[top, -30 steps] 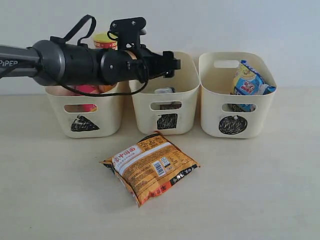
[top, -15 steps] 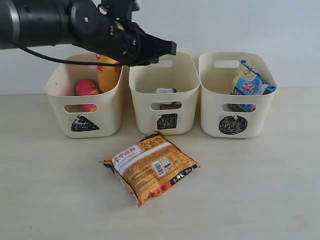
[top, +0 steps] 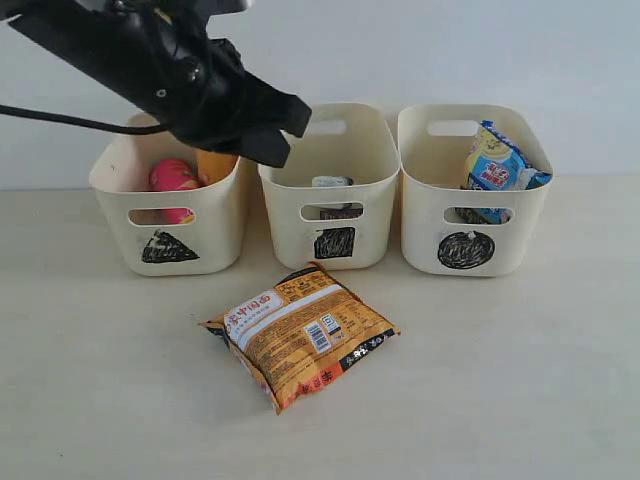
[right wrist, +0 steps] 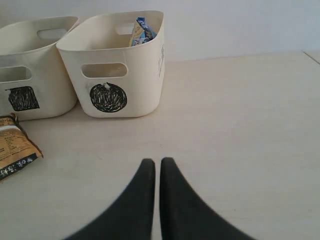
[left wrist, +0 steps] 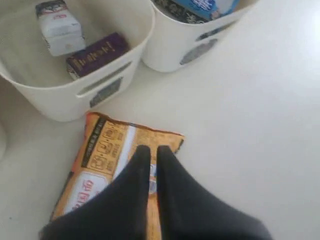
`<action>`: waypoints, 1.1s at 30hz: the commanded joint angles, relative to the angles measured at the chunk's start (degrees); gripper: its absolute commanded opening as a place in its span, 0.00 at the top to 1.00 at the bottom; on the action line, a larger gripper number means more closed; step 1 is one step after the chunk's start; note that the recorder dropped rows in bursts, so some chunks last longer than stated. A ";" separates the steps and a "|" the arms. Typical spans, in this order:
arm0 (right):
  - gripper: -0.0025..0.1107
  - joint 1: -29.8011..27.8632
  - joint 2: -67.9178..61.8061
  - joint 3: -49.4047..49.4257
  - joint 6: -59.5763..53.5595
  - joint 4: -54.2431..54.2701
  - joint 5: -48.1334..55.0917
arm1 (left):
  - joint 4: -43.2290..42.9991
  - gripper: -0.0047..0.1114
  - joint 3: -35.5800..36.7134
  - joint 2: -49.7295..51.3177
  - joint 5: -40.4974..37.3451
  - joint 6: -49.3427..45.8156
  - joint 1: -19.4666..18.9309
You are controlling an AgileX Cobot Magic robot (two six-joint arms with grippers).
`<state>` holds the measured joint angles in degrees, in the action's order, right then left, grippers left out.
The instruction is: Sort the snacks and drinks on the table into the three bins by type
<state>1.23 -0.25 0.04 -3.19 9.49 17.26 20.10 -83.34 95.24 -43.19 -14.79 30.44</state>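
An orange-brown foil bag (top: 300, 335) lies flat on the table (top: 520, 380) in front of the square bin (top: 285, 225). My left gripper (top: 285, 125) hangs shut and empty, high between the triangle bin (top: 115, 230) and the square bin. In the left wrist view its tips (left wrist: 150, 150) point down at the bag (left wrist: 107, 145). The square bin (left wrist: 145, 30) holds a purple carton (left wrist: 97, 52) and a blue-white carton (left wrist: 59, 27). My right gripper (right wrist: 157, 162) is shut and empty, low over bare table, and does not show in the exterior view.
The triangle bin holds a pink canister (top: 172, 175) and a yellow-orange canister (top: 215, 165) whose top is hidden behind my left arm. The circle bin (top: 425, 225) holds a blue-white foil bag (top: 497, 160). A pale wall stands behind the bins.
My left arm has risen and drawn back to the left from above the square bin, with its tip now tilted down. It now hides the yellow lid in the triangle bin.
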 commanded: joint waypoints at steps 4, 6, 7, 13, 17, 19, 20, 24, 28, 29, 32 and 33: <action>0.98 -0.05 0.25 -0.04 -0.06 0.03 -0.75 | 22.53 0.93 8.62 -5.52 -8.79 -17.34 -5.06; 0.98 -0.05 0.25 -0.04 -0.06 0.03 -0.75 | 29.51 0.93 11.02 -5.52 -12.97 -22.18 -8.18; 0.98 -0.05 0.25 -0.04 -0.06 0.03 -0.75 | 32.06 0.93 12.38 -5.52 -14.32 -24.18 -9.42; 0.98 -0.05 0.25 -0.04 -0.06 0.14 -0.75 | 41.78 0.93 19.46 -5.52 -19.38 -30.52 -16.51; 0.98 -0.05 0.25 -0.04 -0.06 0.14 -0.75 | 44.59 0.93 23.73 -5.52 -19.12 -33.79 -19.51; 0.98 -0.05 0.25 -0.04 -0.06 0.14 -0.75 | 45.35 0.93 25.25 -5.23 -19.14 -34.62 -20.89; 0.98 -0.05 0.25 -0.04 -0.06 0.14 -0.75 | 45.82 0.93 26.01 -4.82 -19.30 -34.98 -21.66; 0.98 -0.05 0.25 -0.04 -0.06 0.14 -0.75 | 48.60 0.93 28.14 -1.50 -20.58 -36.31 -25.55; 0.98 -0.05 0.25 -0.04 -0.06 0.14 -0.75 | 51.02 0.93 29.41 2.78 -21.50 -36.88 -29.71; 0.98 -0.05 0.25 -0.04 -0.06 0.14 -0.75 | 51.02 0.93 29.66 3.73 -21.50 -36.90 -30.53; 0.98 -0.05 0.25 -0.04 -0.06 0.14 -0.75 | 51.02 0.92 30.07 7.40 -22.19 -36.90 -33.14; 0.98 -0.05 0.25 -0.04 -0.06 0.14 -0.75 | 51.32 0.90 30.07 8.62 -22.72 -36.90 -33.82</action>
<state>1.23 -0.25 0.04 -3.19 9.69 17.26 70.17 -53.63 101.21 -64.16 -51.15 -1.67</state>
